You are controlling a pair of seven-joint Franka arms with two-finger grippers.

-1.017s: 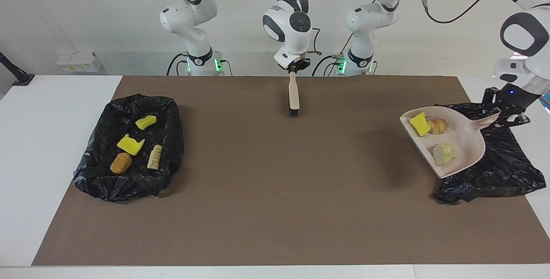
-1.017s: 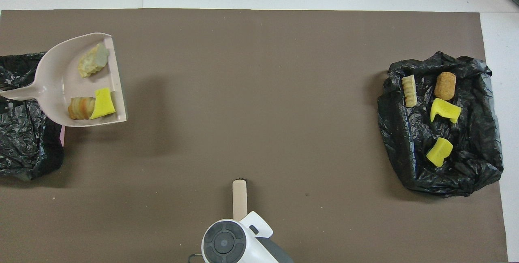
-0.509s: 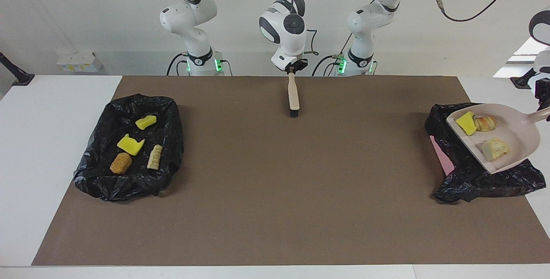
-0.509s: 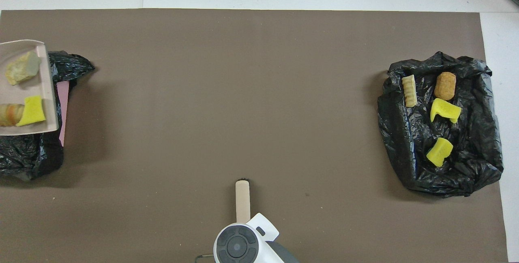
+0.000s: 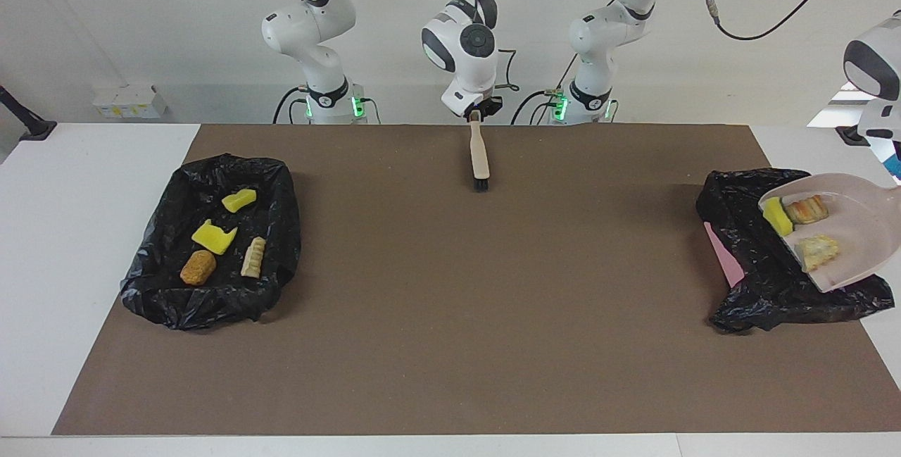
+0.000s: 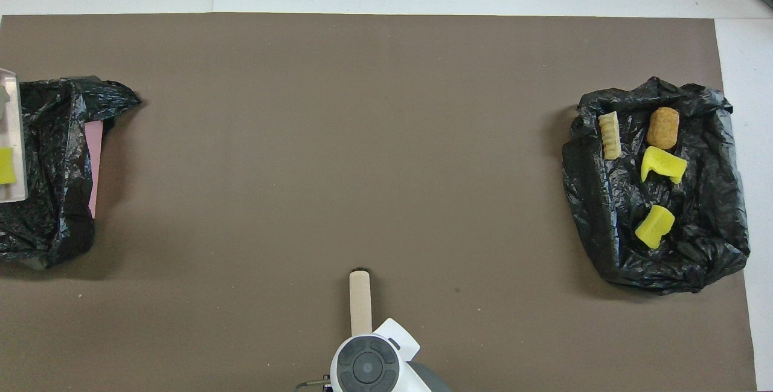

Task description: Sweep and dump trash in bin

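Three trash pieces (image 5: 820,251) sit undumped in the tilted dustpan (image 5: 855,232), which the left gripper's jaws clamp over the bin (image 5: 746,232). Four more pieces (image 5: 213,237) lie well apart from the bin on a black bag (image 5: 278,232). The right gripper (image 5: 479,108) has the brush (image 5: 480,154) between its jaws.

A white table (image 5: 91,246) carries a brown mat (image 5: 450,316) across most of its surface. A plain white wall (image 5: 141,27) rises at the robots' end. Lighting is even and diffuse.

Facing camera: high, across the bench (image 5: 450,372), toward the robots. Overhead camera: steeply downward. Both cover the brown mat (image 6: 362,138).
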